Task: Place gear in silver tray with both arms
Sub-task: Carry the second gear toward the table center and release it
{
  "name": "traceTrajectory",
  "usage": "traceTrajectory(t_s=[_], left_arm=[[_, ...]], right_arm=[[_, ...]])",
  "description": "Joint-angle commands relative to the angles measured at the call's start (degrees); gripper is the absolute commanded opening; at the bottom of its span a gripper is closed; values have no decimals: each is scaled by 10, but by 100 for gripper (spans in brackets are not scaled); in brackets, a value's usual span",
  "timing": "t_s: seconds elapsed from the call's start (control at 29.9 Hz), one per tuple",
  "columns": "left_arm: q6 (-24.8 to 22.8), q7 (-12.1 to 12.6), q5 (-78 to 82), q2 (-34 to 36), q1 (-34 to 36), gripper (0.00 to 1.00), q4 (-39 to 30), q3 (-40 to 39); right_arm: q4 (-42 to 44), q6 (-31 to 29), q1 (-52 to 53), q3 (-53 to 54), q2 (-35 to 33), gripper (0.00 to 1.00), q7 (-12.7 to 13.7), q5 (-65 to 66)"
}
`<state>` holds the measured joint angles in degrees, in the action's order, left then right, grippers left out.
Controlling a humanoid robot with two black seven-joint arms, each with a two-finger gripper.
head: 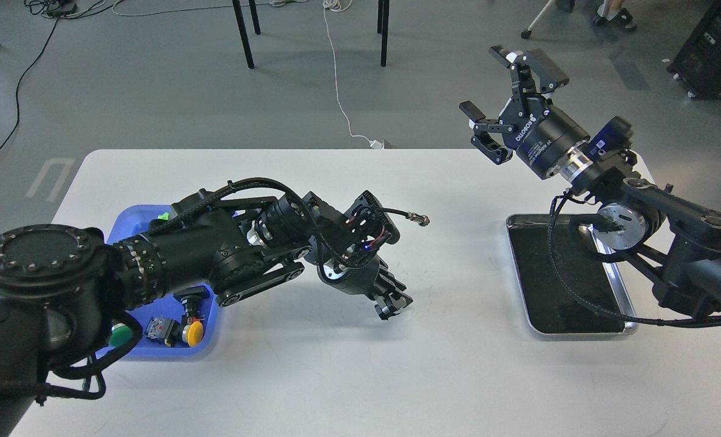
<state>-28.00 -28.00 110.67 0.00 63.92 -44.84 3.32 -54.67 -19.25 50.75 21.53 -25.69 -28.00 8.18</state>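
Note:
The silver tray (630,316) lies on the white table at the right, its dark bottom bare where it shows. My right gripper (489,82) is open and empty, raised above the table's far edge, up and left of the tray. My right arm crosses over the tray's far right part. My left gripper (392,305) points down just above the table's middle, between the two trays. Its fingers are dark and close together, and I cannot tell whether they hold anything. I cannot make out a gear anywhere.
A blue plastic tray (210,338) sits at the left, mostly under my left arm, holding a yellow button (194,332), a green button (118,334) and a black part (191,296). A cable plug (422,220) sticks out of my left wrist. Chair legs and cords are on the floor beyond.

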Motion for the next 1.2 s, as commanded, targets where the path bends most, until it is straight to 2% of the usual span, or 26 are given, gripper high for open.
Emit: traceTrajectory(t_s=[0.0,0.13,0.4,0.43,0.7,0.77,0.9,1.07,1.17], left_arm=[[0,0,0,0,-2,20,2,2],[0,0,0,0,-8,29,3,2],[0,0,-2,0,-8,74,2,-4],[0,0,-3,0,-7,77,0,-8],[0,0,-102,4,4,88,-31,-38],[4,0,-148,53,3,90,-44,-47],[43,0,-284,158,-21,94,-74,-81],[62,0,-552,275,-128,98,-134,-168],[62,0,-642,320,-191,98,-168,-220]], right_arm=[[-1,0,-6,0,-1,96,0,0],[-1,-1,-6,0,-1,96,0,0],[-1,-1,-6,0,-2,96,0,1],[-2,-1,-6,0,-2,96,0,0],[-8,-5,-7,0,-35,96,0,1],[-9,-7,-14,0,-51,97,0,6],[-9,-37,-28,-14,-66,97,0,22],[-12,-47,-29,-56,-92,98,0,156],[-15,-47,-29,-75,-92,98,0,269]])
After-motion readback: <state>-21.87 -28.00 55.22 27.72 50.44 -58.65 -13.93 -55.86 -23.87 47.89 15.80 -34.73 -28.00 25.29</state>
